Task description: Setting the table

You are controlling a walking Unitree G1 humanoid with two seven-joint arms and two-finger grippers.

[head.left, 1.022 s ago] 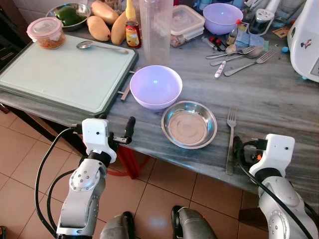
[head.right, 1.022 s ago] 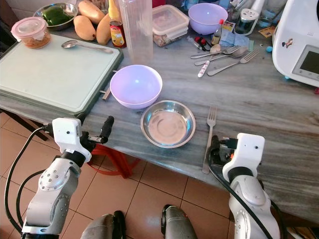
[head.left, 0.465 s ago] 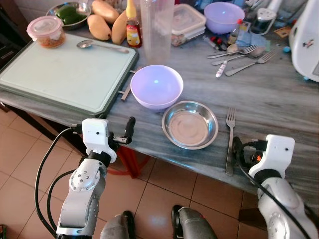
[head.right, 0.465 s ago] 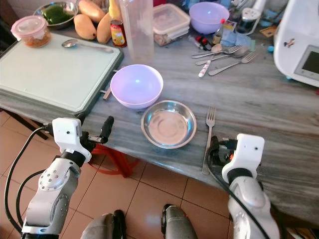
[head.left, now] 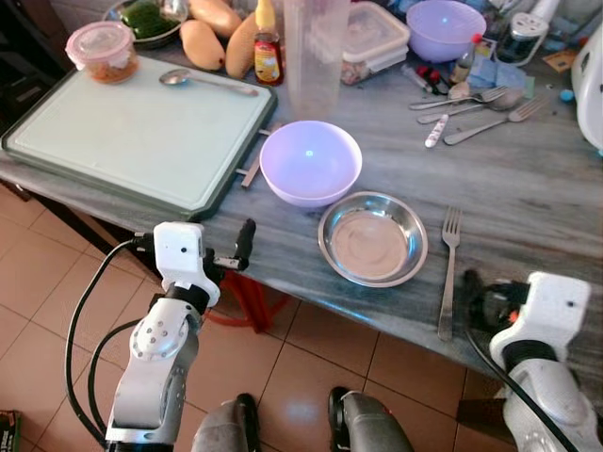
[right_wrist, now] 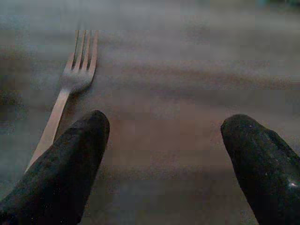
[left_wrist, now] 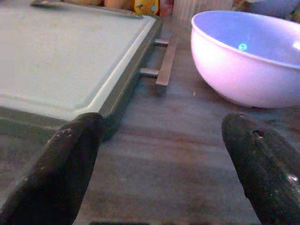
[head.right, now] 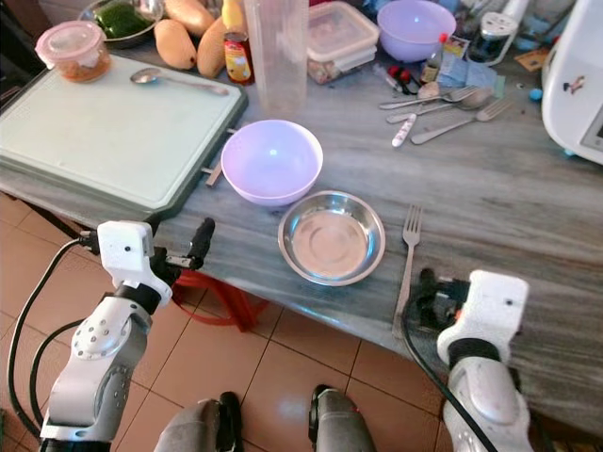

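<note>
I see my right gripper [right_wrist: 164, 154] with fingers spread, the slim silver fork [right_wrist: 70, 89] just beside one; left gripper [left_wrist: 164, 154] fingers spread facing the lilac plastic bowl [left_wrist: 248, 61].

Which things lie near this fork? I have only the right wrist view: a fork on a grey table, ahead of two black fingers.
Observer: A steel bowl sits to the left of the fork, apart from it.
Operator: What is past that bowl?
Observer: A lilac bowl stands close behind it, further left.
Operator: Where is the other arm?
Observer: The left gripper hovers open at the table edge, facing the cutting board and the lilac bowl.
</note>
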